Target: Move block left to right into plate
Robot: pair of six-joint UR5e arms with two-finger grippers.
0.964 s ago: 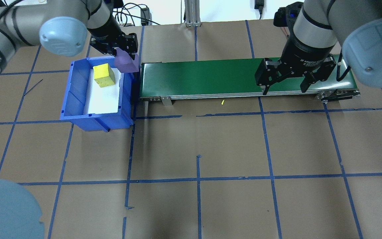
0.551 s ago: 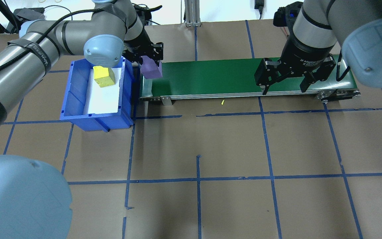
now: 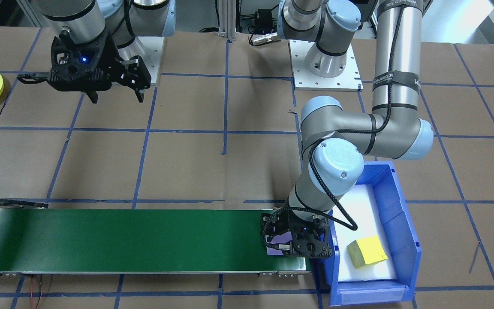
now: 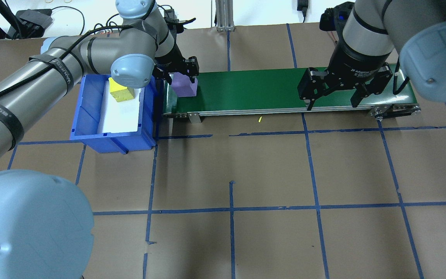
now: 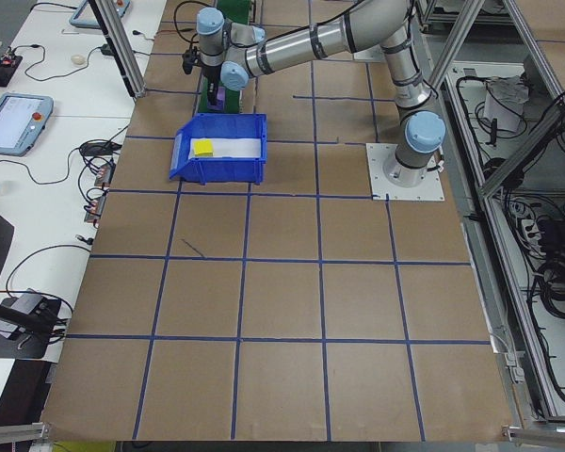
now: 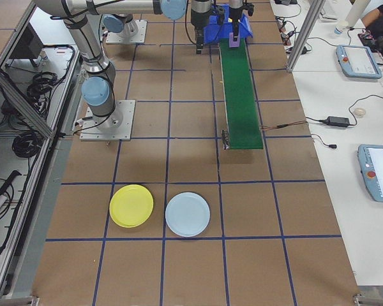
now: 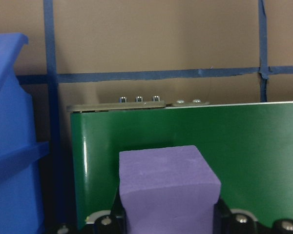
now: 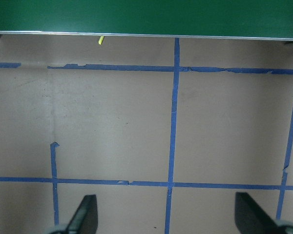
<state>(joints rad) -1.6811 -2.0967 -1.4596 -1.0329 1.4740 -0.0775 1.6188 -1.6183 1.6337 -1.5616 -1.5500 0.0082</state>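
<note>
We saw our right gripper's [image 8: 166, 219] two fingertips [image 8: 86, 213] spread wide above brown paper [image 8: 112, 122] crossed by blue tape lines [image 8: 173, 117], the green belt [image 8: 146, 17] along the top edge.

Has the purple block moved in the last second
Yes. Held by the left gripper, the purple block has gone rightward in the overhead view, from over the blue bin's corner to over the green conveyor belt's left end.

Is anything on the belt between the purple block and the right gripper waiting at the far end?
Nothing visible: the green belt is bare from the purple block, held in the left gripper, to the right gripper.
</note>
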